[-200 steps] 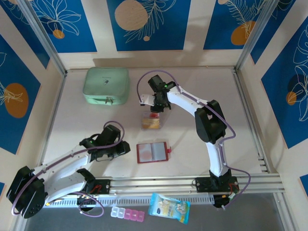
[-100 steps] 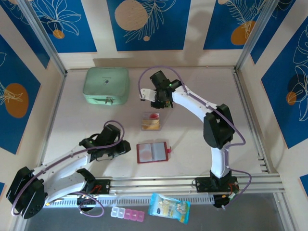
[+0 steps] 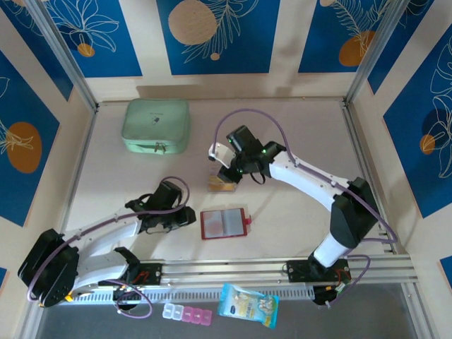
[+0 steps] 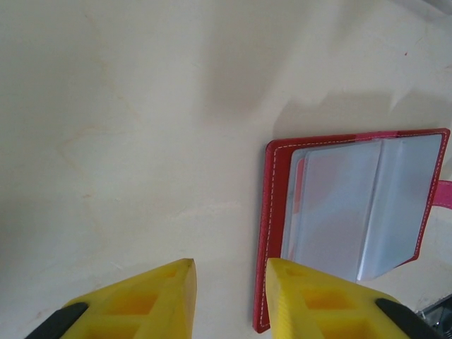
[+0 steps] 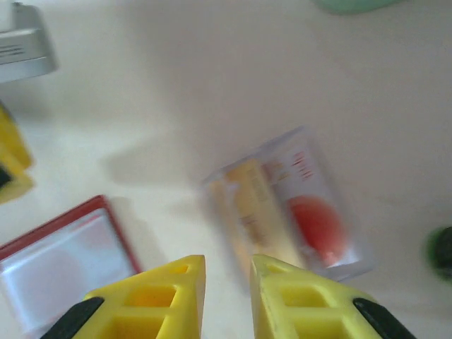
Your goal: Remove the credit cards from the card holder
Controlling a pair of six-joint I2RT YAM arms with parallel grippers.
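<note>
A pale cream worktop (image 3: 296, 127) lies inside walls of blue flower-patterned panels. The card holder (image 3: 224, 224) sits low and centre in the top view, opened flat with its clear sleeves facing up. Its long axis runs left to right across the frame and its snap tab (image 3: 248, 221) points right. In the left wrist view the holder (image 4: 353, 212) fills the right half, lying the same way.

Just above it in the top view is a clear tray (image 3: 222, 182) holding a tan-orange item and a white one with a red mark. In the right wrist view the tray (image 5: 357, 265) is blurred and tilted, its long axis running from upper left to lower right.

The left hand (image 4: 229, 296) sits just left of the holder, its 2 yellow fingers parted over bare worktop and gripping nothing. The right hand (image 5: 227, 296) hangs over the tray's near edge, its fingers a narrow gap apart and holding nothing.

A mint-green zip case (image 3: 156, 126) rests at the upper left.
</note>
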